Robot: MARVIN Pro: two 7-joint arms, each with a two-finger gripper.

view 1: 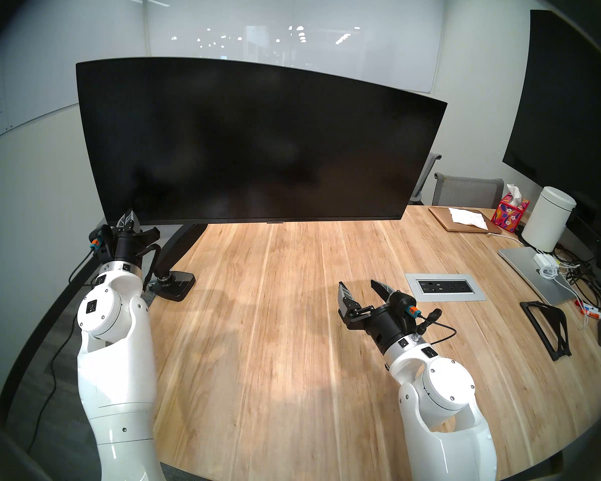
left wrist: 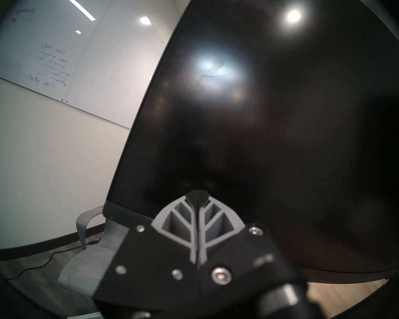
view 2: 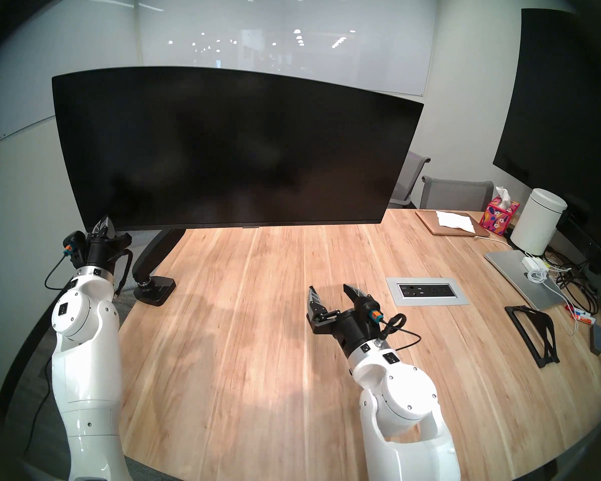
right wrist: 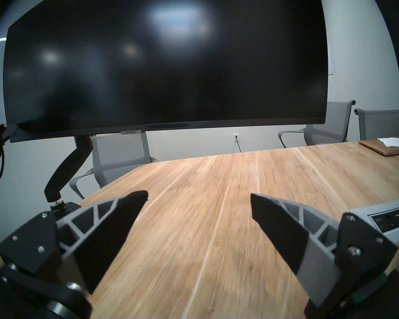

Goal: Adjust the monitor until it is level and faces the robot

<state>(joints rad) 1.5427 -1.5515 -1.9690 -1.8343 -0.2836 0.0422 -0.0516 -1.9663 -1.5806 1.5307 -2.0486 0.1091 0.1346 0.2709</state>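
Claws first: we are pressing our closed left claw [view 1: 128, 215] at the lower left corner of the Samsung monitor [view 1: 257, 140] hanging over the counter [view 1: 275, 331], our right claw [view 1: 358, 290] hovering open; tissue box [view 1: 510, 215] is holding tissues.

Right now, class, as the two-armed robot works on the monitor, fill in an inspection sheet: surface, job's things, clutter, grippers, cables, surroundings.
Surface: wooden table, bare in the middle, with a socket panel set into it.
Job's things: monitor on a black mount, screen dark, its right end lower.
Clutter: tissue box, white canister, laptop, black stand, all at the table's right.
Grippers: left gripper with jaws shut at the monitor's lower left corner; right gripper open above the table, holding nothing.
Cables: tangle of cords beside the laptop.
Surroundings: whiteboard, grey chair, wall screen.
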